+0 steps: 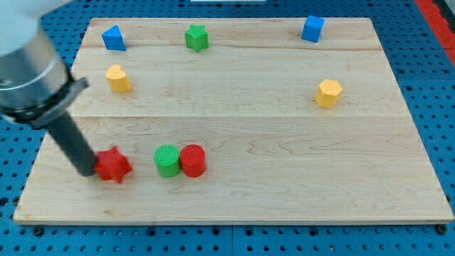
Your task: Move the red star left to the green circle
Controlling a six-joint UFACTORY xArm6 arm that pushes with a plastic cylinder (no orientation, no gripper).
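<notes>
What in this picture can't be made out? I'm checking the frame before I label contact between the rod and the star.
- My tip: its very end meets the red star-shaped block on the view's left; actual contact cannot be confirmed.
- Arm body at the view's top left: blurred and cut off by the edge.
- Green round block and red round block: touching or slightly apart, unclear.

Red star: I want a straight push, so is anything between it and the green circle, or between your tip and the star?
Nothing visible. My tip sits against the red star on its left, and bare board separates the star from the green circle.
</notes>
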